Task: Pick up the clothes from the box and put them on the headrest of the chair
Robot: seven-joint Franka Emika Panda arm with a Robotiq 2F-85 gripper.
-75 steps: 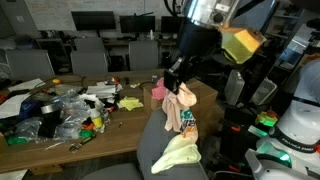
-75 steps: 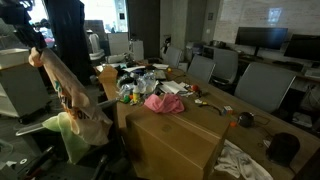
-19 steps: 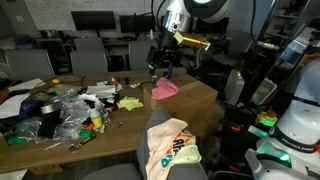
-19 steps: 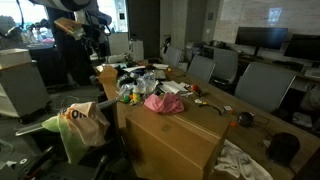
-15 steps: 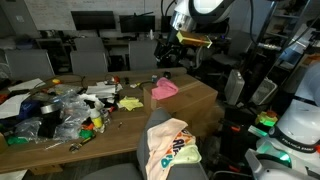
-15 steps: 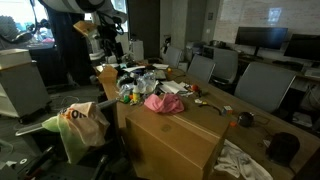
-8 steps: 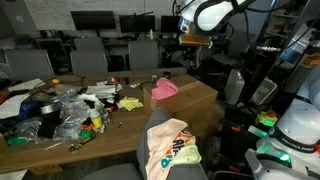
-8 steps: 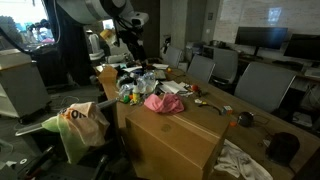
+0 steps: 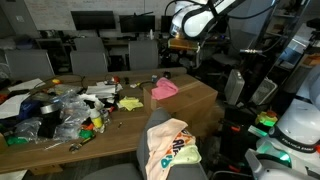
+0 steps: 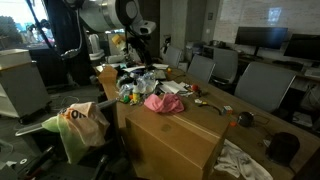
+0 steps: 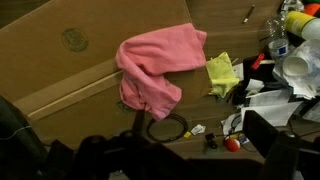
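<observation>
Gripper (image 10: 141,48) hangs wide open, empty, above pink garment (image 11: 158,70).

Quick colour rundown. The box (image 11: 60,60) is plain brown cardboard with two faint round stamps printed on it. The pink garment (image 11: 160,65) on it is a solid pink with no pattern, and it looks the same in both exterior views (image 9: 165,89) (image 10: 163,102). The chair (image 9: 145,155) is grey. The pale peach garment (image 10: 85,122) on it has a multicoloured print (mostly orange from this side, other colours too small to name), and the yellow-green garment (image 10: 55,125) is pale and plain. There's also a small bright yellow cloth (image 11: 222,72), a tiny red ball (image 11: 231,143), a brown wood table (image 9: 110,125) and grey office chairs (image 9: 90,55) behind it.
</observation>
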